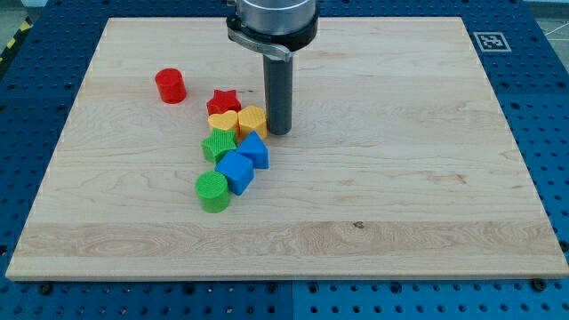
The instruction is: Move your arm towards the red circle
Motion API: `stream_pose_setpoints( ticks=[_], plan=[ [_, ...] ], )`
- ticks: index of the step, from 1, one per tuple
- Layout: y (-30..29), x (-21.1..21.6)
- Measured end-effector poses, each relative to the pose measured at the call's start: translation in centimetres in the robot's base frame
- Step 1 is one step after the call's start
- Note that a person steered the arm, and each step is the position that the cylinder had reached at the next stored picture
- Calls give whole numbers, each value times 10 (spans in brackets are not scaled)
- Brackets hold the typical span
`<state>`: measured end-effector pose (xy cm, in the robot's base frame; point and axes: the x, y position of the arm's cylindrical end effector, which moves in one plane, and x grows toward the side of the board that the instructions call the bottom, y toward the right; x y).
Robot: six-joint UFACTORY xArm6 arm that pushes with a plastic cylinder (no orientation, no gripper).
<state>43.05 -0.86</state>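
Observation:
The red circle [170, 86] stands alone at the view's upper left of the wooden board [400, 178]. My tip [278, 132] rests on the board just right of a yellow block [252, 119], well to the right of and a little below the red circle. A cluster of blocks lies between: a red star [224, 100], a yellow heart [222, 122], a green star [219, 145], two blue blocks [253, 149] [236, 170] and a green circle [212, 191].
A black-and-white marker tag [489, 41] sits at the board's top right corner. A blue perforated table [551, 107] surrounds the board.

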Motion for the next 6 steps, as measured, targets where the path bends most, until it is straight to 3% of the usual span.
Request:
stream_pose_setpoints(
  ticks=[2,3,6],
  plan=[
    [10,-102],
    [-23,-116],
    [-158,-89]
  ],
)
